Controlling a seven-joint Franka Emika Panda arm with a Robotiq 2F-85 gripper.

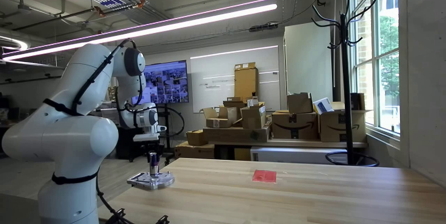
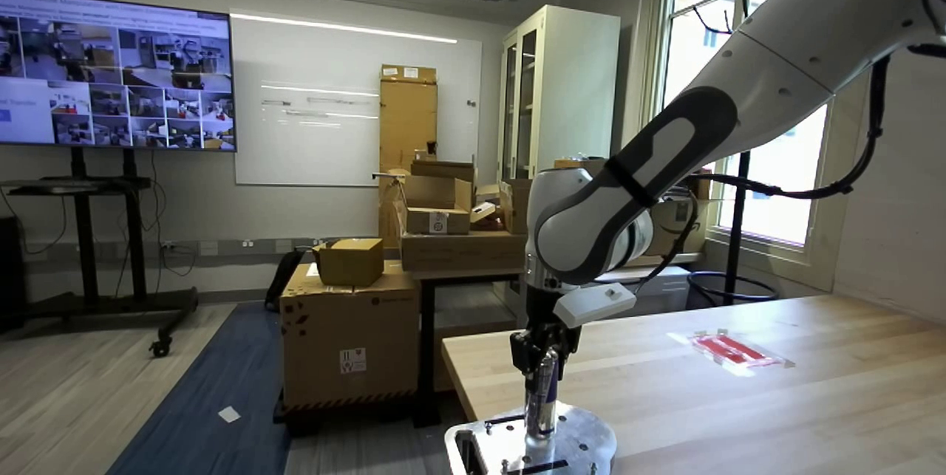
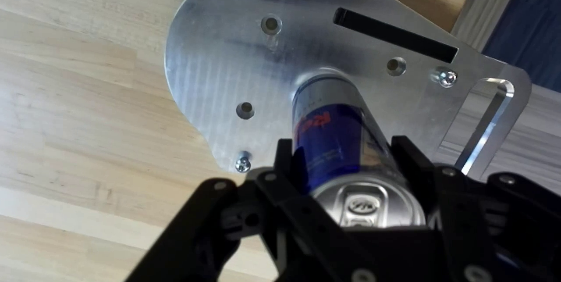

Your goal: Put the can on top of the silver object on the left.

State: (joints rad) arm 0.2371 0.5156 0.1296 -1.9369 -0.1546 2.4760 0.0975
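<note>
1 slim can [image 3: 335, 146], blue-purple and silver, stands upright in my claw [image 3: 342, 155]. My 2 black fingers [image 3: 284, 155] pinch it on opposite sides, toward its top: in the wrist view the lid [image 3: 401, 205] with its pull tab faces me between them, and the rest of the body runs on below the fingertips [image 3: 401, 145]. The can's base is right at the top face of the silver object [image 3: 210, 76]; whether it fully touches, I cannot make out. That object is a flat, shiny metal plate, and from the wrist I count 3 round holes [image 3: 271, 24], 3 screws [image 3: 448, 78] and 2 long slots [image 3: 394, 35] in it. It lies at the edge of the counter [image 1: 313, 196], and its slotted end seems to reach past the wood. Farther along the same counter, well apart from my claw, a flat red patch [image 1: 264, 176] shows in both exterior views. In both, too, my white arm [image 1: 80, 137] slopes down toward the can. In the room beyond are stacked cardboard boxes [image 1: 289, 128], a black coat stand [image 1: 346, 77] by a tall window [image 1: 388, 39], and a large lit screen [image 2: 118, 69] showing a grid of pictures.
</note>
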